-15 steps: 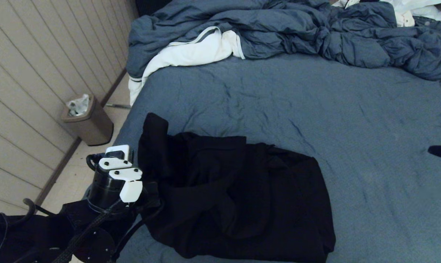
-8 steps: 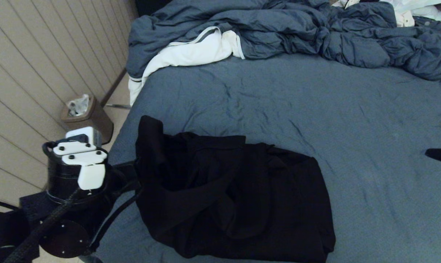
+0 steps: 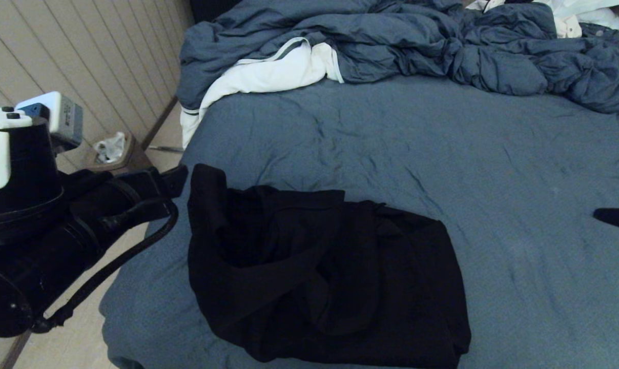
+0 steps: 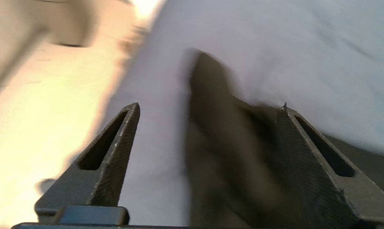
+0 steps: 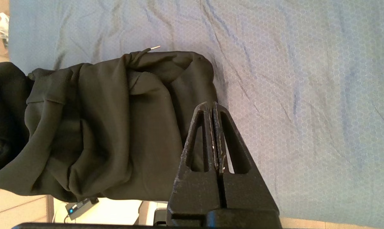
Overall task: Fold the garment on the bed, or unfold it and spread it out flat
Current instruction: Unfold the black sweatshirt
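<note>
The garment, a black hoodie (image 3: 330, 277), lies crumpled in a heap on the near left part of the bed (image 3: 417, 148). One sleeve end sticks up toward the bed's left edge. My left gripper (image 3: 179, 178) hovers just left of that sleeve end. In the left wrist view the left gripper (image 4: 209, 106) is open and holds nothing, with the hoodie (image 4: 217, 133) blurred beyond the fingers over the sheet (image 4: 306, 47). My right gripper (image 3: 617, 218) pokes in at the right edge. The right gripper (image 5: 212, 103) is shut and empty, above the sheet (image 5: 306, 79) beside the hoodie (image 5: 99, 127).
A rumpled blue-grey duvet (image 3: 417, 41) is piled along the far side of the bed, with a white grey-striped cloth (image 3: 268, 74) under its left end. A brown waste bin (image 3: 112, 154) stands on the floor by the panelled wall, left of the bed.
My left arm has risen and swung left, away from the hoodie's near left side, to beside the sleeve end. The hoodie's left edge has shifted slightly left. The right gripper has barely moved.
</note>
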